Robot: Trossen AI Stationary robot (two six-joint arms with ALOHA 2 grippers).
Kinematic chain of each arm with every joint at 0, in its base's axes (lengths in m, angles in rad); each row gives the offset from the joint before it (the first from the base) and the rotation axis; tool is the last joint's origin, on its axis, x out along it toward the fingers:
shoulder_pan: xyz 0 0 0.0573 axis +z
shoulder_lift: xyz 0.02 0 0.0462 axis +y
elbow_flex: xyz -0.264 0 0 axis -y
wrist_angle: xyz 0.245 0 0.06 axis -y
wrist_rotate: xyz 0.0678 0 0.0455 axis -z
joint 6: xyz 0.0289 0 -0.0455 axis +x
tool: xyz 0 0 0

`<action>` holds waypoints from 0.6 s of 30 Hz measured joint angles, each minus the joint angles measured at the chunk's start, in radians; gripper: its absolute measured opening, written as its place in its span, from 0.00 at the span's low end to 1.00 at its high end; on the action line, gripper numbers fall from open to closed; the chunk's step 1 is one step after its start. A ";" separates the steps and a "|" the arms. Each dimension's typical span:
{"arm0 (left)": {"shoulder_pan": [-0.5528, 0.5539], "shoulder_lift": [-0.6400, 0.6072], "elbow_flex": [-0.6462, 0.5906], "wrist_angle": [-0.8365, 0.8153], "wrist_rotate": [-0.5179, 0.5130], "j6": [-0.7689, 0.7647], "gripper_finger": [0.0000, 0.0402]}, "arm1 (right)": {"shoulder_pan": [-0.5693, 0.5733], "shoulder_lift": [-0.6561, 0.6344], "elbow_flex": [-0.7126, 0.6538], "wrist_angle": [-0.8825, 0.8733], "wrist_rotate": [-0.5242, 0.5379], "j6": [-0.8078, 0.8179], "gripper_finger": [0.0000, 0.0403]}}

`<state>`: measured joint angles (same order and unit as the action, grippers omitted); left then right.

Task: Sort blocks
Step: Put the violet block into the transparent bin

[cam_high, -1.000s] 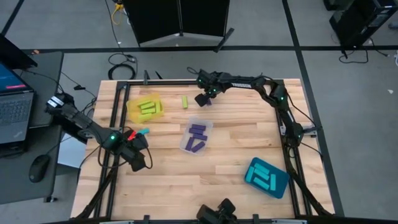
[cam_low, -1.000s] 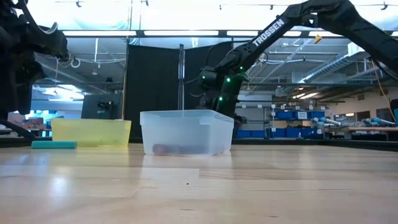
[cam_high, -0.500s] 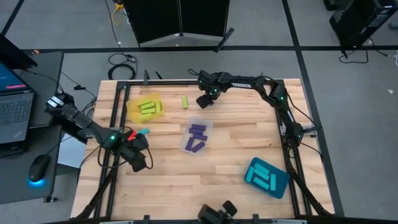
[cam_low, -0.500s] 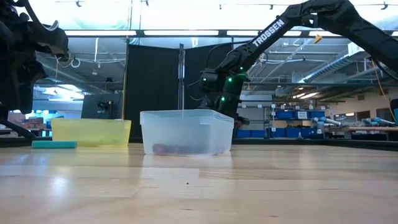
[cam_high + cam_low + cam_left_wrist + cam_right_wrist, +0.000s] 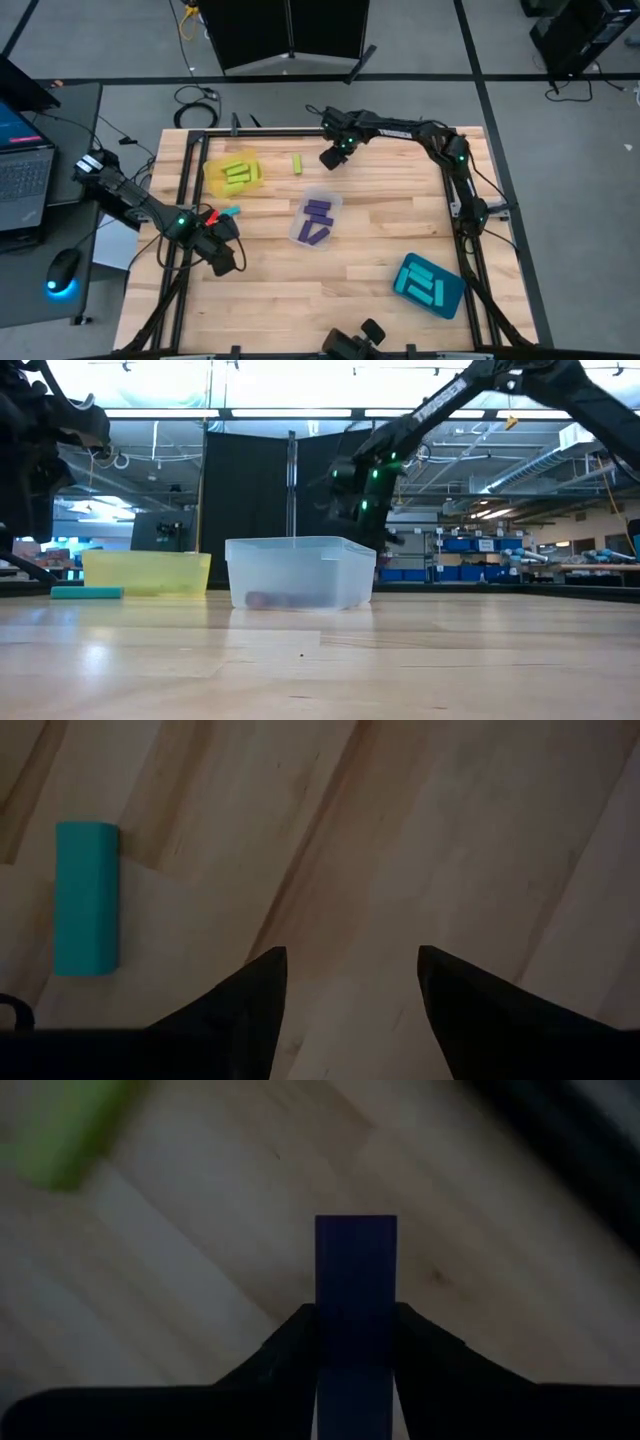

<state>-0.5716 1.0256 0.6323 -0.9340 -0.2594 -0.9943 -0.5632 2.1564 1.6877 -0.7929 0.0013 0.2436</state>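
Purple block pinched in my right gripper (image 5: 356,1342), up at the far edge of the table (image 5: 380,290)

Clear tray (image 5: 317,220) w/ the other purples is well away, so any slip drops the purple block (image 5: 356,1290) short, prob near the stray green block (image 5: 297,163). Left gripper (image 5: 350,985) hangs open & empty by a cyan block (image 5: 86,898).

Three trays (image 5: 431,282), two arms (image 5: 130,201), scattered blocks (image 5: 297,163).

From my low view the right gripper (image 5: 365,510) is smeared with blur behind the clear tray (image 5: 300,572), and I can't make out the blocks inside that tray.
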 joint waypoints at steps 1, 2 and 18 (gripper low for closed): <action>0.000 0.000 0.000 0.000 -0.006 -0.005 0.58 | 0.000 -0.017 0.001 0.001 0.000 -0.006 0.27; 0.000 0.000 0.000 0.000 -0.013 -0.009 0.58 | 0.000 -0.030 0.001 -0.001 -0.001 -0.010 0.27; 0.031 0.000 0.000 -0.153 -0.125 -0.215 0.58 | 0.383 -0.139 0.001 -0.028 -0.101 -0.129 0.28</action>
<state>-0.5409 1.0256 0.6323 -1.0867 -0.3846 -1.2096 -0.1806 2.0178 1.6886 -0.8209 -0.0997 0.1148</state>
